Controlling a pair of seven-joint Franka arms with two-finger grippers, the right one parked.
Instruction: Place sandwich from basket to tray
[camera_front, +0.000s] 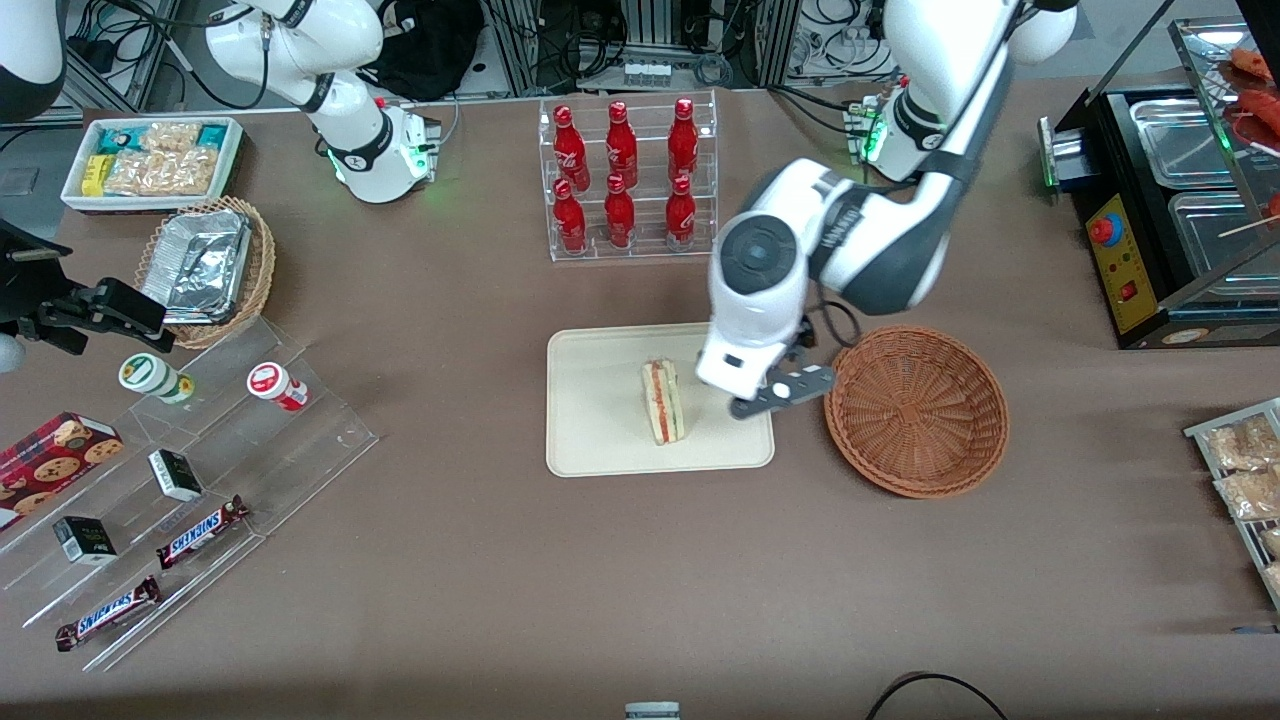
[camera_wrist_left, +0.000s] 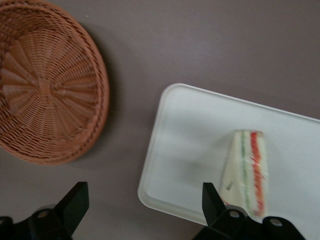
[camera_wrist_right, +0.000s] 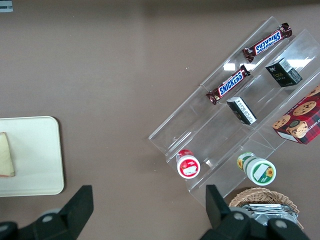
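The brown table (camera_front: 640, 560) fills nearly the whole front view, and the working left arm (camera_front: 900, 200) sweeps down from the upper right of that frame toward its centre. Just below centre lies the cream tray (camera_front: 600, 440), and beside it, toward the working arm's end of the table, sits the round reddish-brown basket (camera_front: 917, 410), close to the tray but not touching it, with nothing inside. The same two show in the left wrist view, the basket (camera_wrist_left: 47, 82) with its woven spokes bare and the tray (camera_wrist_left: 195, 140) apart from it across a strip of table. Above the tray in the front frame stands a clear rack of red bottles (camera_front: 625, 175). At the left edge of the front frame are a tan wicker basket of foil trays (camera_front: 205, 268) and, lower, a clear stepped stand (camera_front: 190, 500) carrying Snickers bars (camera_front: 200, 530). The gripper (camera_front: 775, 392) hangs over the tray's edge nearest the basket, its dark fingers (camera_wrist_left: 75, 202) spread wide with nothing between them. The sandwich (camera_front: 663, 402) lies on the tray near its middle, filling edge showing red and green, just beside the gripper and free of it; the wrist camera shows it (camera_wrist_left: 247, 172) on its edge on the tray.
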